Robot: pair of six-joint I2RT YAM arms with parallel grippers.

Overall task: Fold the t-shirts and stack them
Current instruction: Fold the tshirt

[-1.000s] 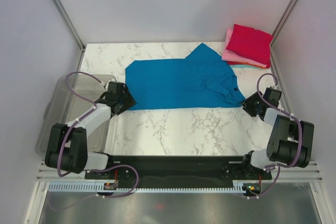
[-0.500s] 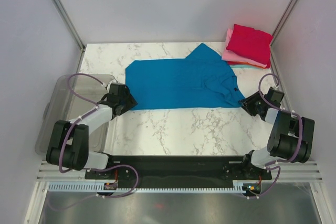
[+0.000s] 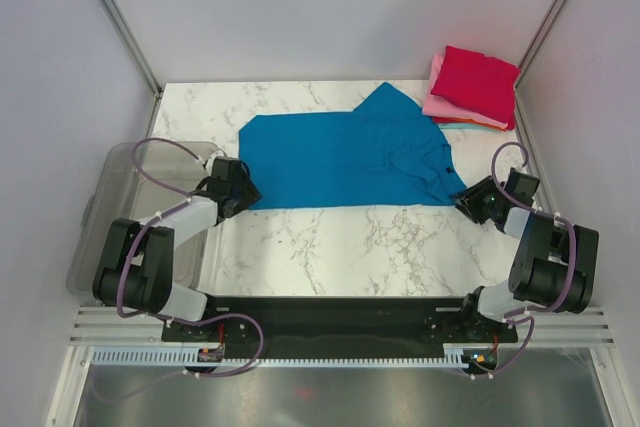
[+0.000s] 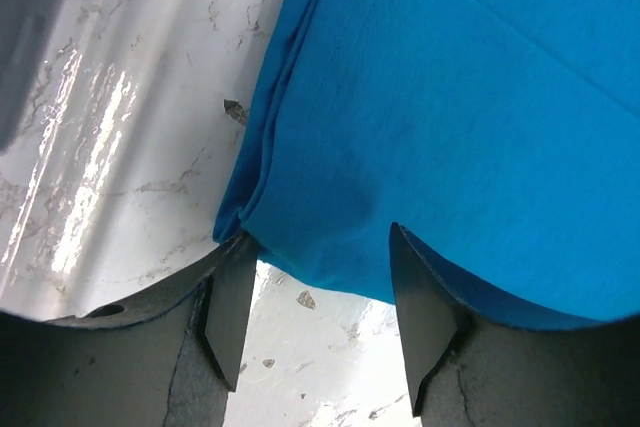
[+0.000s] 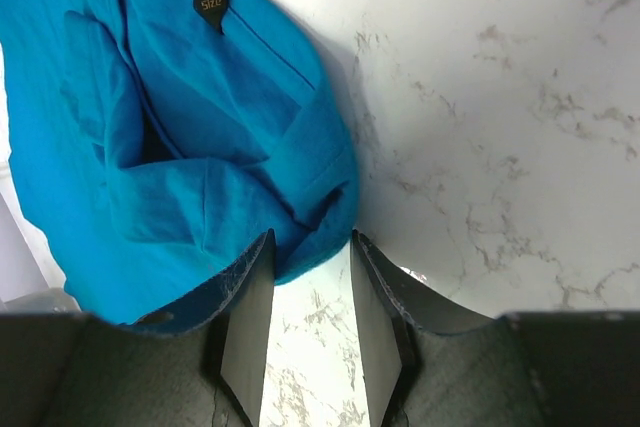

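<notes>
Straddles the near-left corner of the blue t-shirt (image 3: 350,162) with the left gripper (image 3: 243,190), jaws spread, cloth between them unpinched. Meets the near-right collar corner with the right gripper (image 3: 466,199), jaws narrowly apart. Lies flat across the marble table (image 3: 330,242). Leaves folded t-shirts (image 3: 478,87) stacked far right and the clear bin (image 3: 105,217) just beside the left arm.

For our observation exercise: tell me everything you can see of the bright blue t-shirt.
The bright blue t-shirt is soft cloth, folded into a wide band lying flat on the marble table, a sleeve-like flap sticking out at its far edge. Its neck, with a small dark size label, points right. The left hand straddles its near left corner, the right hand its near right corner; both are open.
</notes>
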